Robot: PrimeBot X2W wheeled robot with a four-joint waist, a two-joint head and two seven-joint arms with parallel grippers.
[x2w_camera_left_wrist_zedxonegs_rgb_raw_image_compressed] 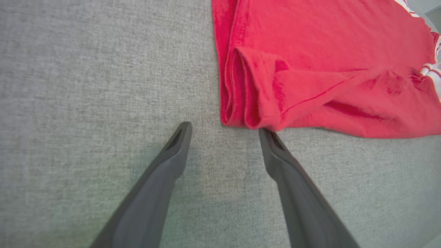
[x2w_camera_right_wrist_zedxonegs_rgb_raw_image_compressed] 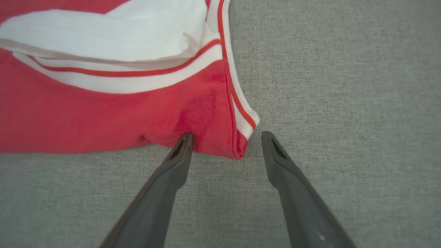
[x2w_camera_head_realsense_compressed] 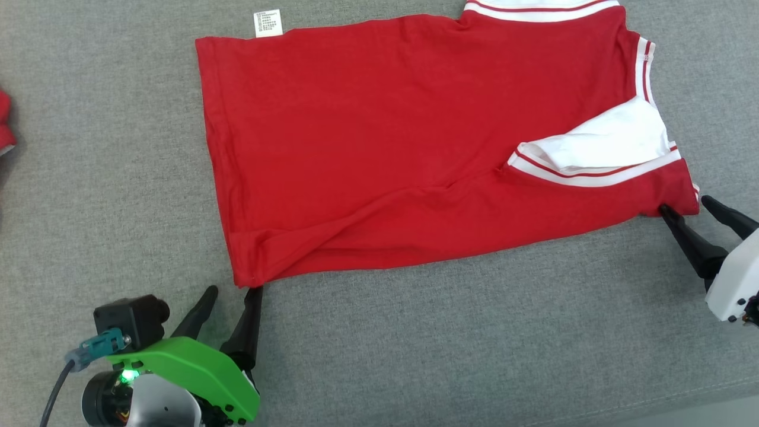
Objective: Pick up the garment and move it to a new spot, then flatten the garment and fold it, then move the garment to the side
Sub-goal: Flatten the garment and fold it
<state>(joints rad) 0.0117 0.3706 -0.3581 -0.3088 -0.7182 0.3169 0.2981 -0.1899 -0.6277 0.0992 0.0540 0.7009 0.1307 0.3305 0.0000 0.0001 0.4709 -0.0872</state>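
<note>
Garment: red, with white striped trim, lies spread out on the grey fabric surface. A white care label sticks out from the garment's far edge. Near its trimmed end an opening shows white inner cloth. A long crease runs along the garment's near edge, where the cloth is doubled over.

Left claw: just off the garment's near hem corner. Fingers stand wide apart with only bare surface between them; nothing held. In the left wrist view the left claw has the tip of the finger nearer the garment right at the rolled corner of the hem; touching or a hair short, cannot tell. The other finger is clear of the cloth, beside the garment. A green cover sits on the wrist behind this claw.

Right claw: at the garment's opposite near corner, the trimmed end. Fingers spread wide, not clamped on anything. In the right wrist view the right claw has one fingertip meeting the red edge of the garment; the corner of the cloth pokes into the gap between the two fingers. The second finger lies just beside the striped trim, apart from it.

A scrap of another red item sits well apart from the garment's hem end, on the label side.
</note>
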